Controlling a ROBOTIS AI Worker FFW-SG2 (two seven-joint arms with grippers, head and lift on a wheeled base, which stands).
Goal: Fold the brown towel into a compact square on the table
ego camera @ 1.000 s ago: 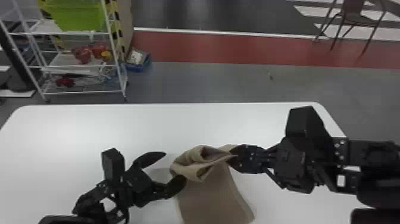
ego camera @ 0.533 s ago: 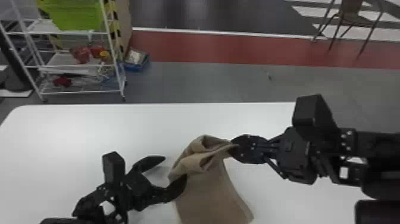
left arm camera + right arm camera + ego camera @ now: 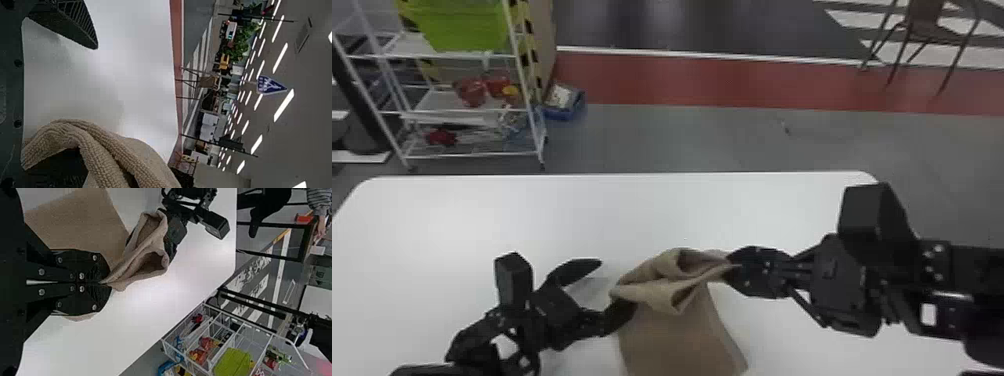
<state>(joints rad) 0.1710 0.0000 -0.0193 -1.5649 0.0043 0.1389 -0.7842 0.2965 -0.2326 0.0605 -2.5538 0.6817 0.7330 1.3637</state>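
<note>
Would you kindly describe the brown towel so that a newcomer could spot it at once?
Start with the white table. On the robot's side of it, the brown towel lies partly flat, its far end bunched in folds and pinched by the right gripper. Soft tan cloth sets it apart from that gripper and the left gripper, both rigid and black.
</note>
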